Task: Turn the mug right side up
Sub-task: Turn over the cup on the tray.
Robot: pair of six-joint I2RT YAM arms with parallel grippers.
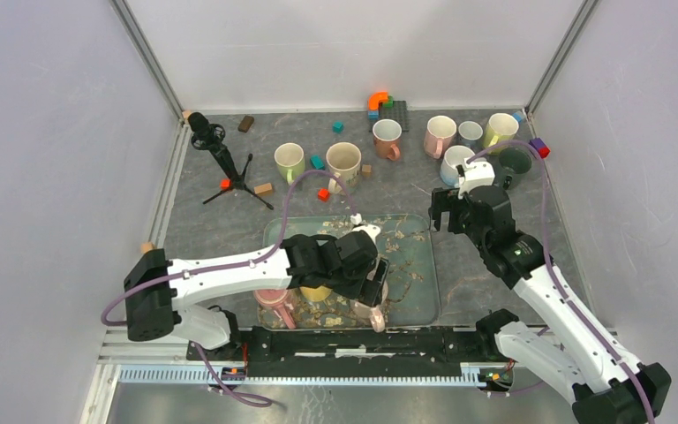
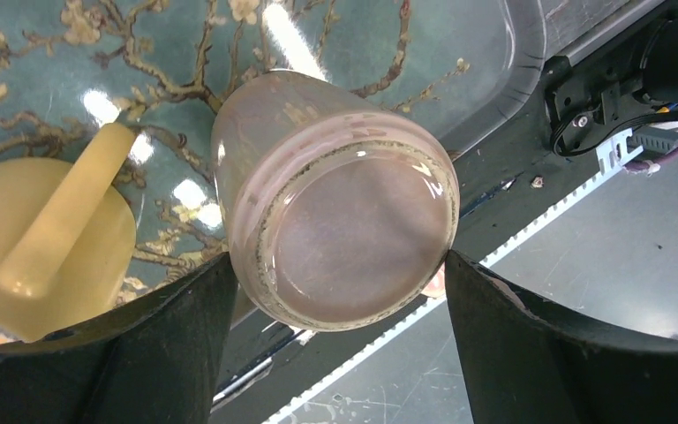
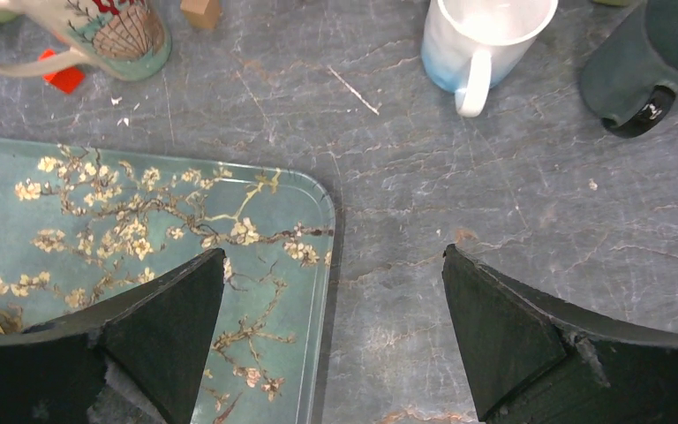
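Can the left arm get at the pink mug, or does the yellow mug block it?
Probably yes: the left gripper straddles the pink mug, and the yellow mug sits outside its jaws.

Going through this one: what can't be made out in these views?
- Handle of the pink mug: only a bit shows in the left wrist view; from above it sticks out past the left gripper.
- Whether the left fingers touch it: the left wrist view shows no clear gap or contact.
- yellow mug: cut by the left wrist view's edge, under the arm from above.
- patterned mug and dark mug: cut by the right wrist view's edges.
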